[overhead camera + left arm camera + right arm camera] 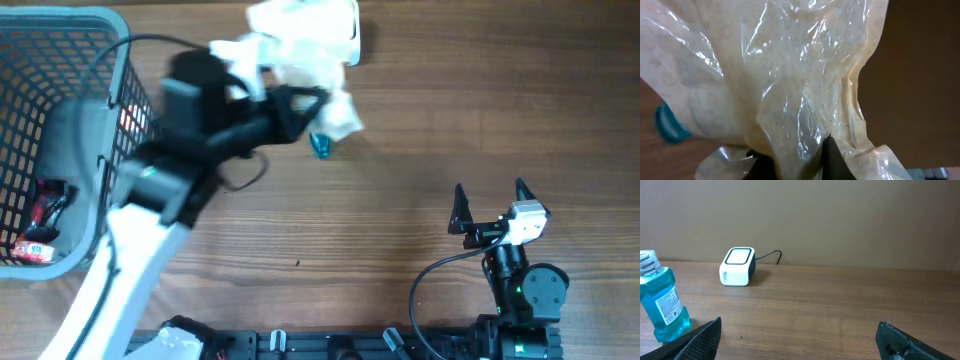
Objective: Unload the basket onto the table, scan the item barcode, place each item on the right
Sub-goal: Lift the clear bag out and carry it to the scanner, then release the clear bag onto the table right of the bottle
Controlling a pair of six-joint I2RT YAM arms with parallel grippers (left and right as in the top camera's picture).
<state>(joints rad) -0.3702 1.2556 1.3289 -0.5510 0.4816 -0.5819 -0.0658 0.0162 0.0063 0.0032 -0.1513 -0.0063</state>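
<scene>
The plastic bag (295, 50) is in our left pincer (308, 100), which is pinched tight on its crinkly skin. The bag is at the far side of the counter (450, 110), by the white scanner (737, 266). A blue bottle (662, 302) stands near it. Our right pincer (490, 195) is spread wide and holds nothing. A gray basket (70, 17) sits at the left.

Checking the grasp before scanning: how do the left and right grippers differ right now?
The left gripper is shut on the crinkled plastic bag; the right gripper is wide open and empty. The left gripper is stretched far out near the blue bottle; the right gripper sits close to its base. Both have black fingers.
</scene>
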